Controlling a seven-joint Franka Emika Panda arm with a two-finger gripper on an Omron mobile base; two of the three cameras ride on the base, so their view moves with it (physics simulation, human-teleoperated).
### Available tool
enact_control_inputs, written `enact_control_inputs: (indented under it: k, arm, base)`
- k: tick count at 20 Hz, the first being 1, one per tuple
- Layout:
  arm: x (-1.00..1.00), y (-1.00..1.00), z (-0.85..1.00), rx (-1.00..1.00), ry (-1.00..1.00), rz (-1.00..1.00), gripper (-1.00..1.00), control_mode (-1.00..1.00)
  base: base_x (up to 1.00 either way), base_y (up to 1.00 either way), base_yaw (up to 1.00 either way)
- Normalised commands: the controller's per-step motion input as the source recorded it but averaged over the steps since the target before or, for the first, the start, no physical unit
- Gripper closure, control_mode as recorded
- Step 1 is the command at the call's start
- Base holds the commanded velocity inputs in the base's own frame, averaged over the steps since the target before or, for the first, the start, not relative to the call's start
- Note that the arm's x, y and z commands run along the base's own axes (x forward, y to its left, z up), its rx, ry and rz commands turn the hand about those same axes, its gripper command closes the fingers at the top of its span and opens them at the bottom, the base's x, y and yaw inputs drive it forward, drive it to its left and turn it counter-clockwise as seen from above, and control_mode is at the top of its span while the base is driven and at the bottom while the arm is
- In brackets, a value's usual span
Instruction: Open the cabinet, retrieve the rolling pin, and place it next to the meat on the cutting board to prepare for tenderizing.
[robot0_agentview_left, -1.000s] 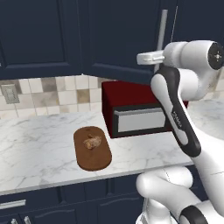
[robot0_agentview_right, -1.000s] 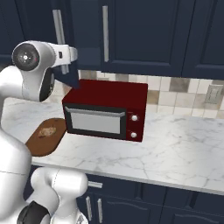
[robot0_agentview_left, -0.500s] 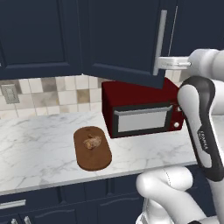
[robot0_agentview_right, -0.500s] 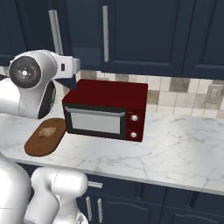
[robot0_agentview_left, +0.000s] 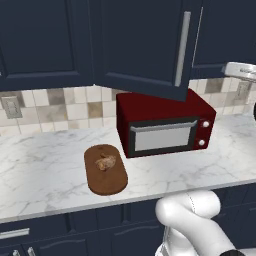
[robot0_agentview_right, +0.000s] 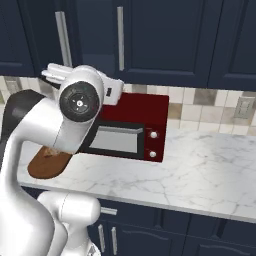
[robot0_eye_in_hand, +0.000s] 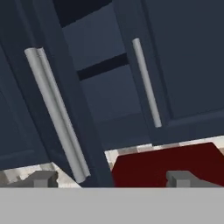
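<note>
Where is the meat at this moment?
The meat lies on the upper half of the cutting board, on the counter left of the microwave in the left base view.

The tall dark navy wall cabinet (robot0_agentview_left: 145, 45) runs off the top edge in both base views, so its upper part is cut away; its swung-out door hides the shelves from the left; through the gap in the hand view the inside (robot0_eye_in_hand: 94, 65) is too dark to tell what lies there; the white arm covers the upper part of the oval dark brown wooden cutting board (robot0_agentview_right: 47, 165) in the right base view.
</note>
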Motion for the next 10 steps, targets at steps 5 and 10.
enact_control_inputs:
  k: [5,10]
  arm:
    - [0.26,-0.13,-0.10,0.12,0.07,0.20,-1.00,-1.00]
    - [0.46,0.00,-0.13,0.10,0.02,0.21,-1.00,-1.00]
  base:
    - [0.00,0.00,0.00]
    - [0.00,0.00,0.00]
